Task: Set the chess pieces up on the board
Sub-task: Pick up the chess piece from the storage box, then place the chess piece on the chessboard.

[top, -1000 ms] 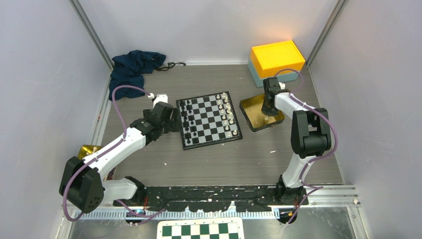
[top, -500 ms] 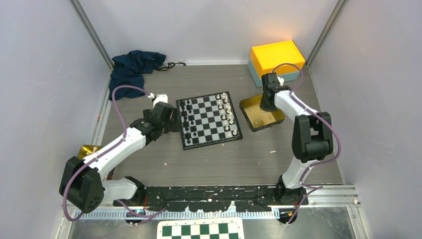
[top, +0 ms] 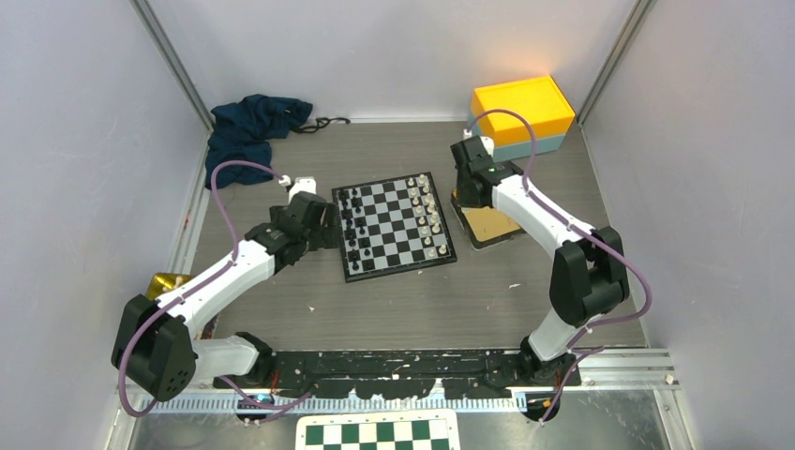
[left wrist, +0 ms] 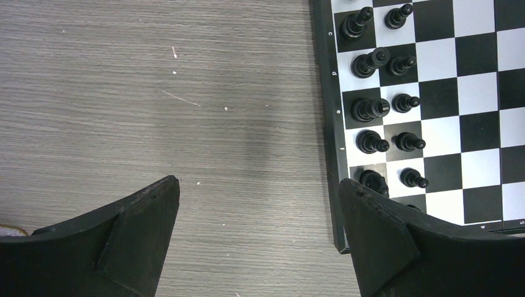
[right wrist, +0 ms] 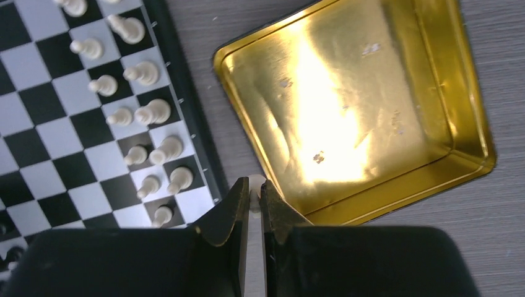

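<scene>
The left gripper [left wrist: 258, 182] was held spread wide over the table [left wrist: 155, 93], just beside the left border of the board [top: 392, 227], where black pieces [left wrist: 370, 109] stood in two files. Along its right side cream pieces [right wrist: 155, 112] were ranged. Past that border, beside a gold tin [right wrist: 371, 124], one cream figurine [right wrist: 254, 182] was pinched by the right gripper [right wrist: 253, 187].
</scene>
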Motion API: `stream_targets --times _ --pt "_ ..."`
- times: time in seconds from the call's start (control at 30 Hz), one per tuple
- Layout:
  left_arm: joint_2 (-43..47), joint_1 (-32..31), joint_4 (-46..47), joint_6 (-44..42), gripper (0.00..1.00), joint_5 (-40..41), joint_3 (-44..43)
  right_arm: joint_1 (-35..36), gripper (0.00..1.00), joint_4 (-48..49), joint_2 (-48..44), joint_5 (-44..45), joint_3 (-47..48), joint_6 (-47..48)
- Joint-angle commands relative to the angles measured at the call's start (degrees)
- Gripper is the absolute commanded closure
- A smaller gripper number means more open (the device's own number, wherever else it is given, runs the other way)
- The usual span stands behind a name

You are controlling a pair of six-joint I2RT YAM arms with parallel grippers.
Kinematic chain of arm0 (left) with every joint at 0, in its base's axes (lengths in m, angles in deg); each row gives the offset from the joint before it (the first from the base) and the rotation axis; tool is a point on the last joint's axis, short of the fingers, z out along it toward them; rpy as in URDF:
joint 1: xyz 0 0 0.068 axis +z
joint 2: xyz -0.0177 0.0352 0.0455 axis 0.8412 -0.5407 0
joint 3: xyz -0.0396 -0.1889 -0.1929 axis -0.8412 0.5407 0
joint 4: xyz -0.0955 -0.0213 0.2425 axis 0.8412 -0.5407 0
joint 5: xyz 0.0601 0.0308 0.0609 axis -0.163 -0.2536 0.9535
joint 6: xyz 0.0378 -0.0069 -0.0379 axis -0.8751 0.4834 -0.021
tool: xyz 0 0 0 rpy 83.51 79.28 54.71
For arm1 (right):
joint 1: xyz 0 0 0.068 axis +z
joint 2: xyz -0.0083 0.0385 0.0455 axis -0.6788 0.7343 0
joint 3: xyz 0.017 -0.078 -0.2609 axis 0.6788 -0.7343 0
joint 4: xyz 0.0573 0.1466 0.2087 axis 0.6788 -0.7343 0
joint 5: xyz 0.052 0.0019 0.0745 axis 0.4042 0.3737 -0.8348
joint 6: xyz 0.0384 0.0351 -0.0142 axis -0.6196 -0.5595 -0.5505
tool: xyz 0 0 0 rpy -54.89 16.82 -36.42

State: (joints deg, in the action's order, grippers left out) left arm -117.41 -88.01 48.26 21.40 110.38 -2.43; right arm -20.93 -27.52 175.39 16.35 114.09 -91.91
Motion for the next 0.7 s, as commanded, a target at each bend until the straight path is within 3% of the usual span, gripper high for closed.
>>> stream_targets --times 0.0,0.27,0.67 --pt "0.8 -0.28 2.07 0.35 0.0 0.05 -0.33 4.09 0.99 -1.89 -3.38 1.9 1.89 -1.3" --pt "0.84 -0.5 2.17 0.34 0.0 0.05 -0.25 9.96 0.99 -2.47 -2.44 1.99 1.37 -2.8" --pt "0.96 -0.55 2.14 0.23 0.0 0.27 -0.15 12.92 0.99 -1.64 -0.12 1.42 0.02 -3.81"
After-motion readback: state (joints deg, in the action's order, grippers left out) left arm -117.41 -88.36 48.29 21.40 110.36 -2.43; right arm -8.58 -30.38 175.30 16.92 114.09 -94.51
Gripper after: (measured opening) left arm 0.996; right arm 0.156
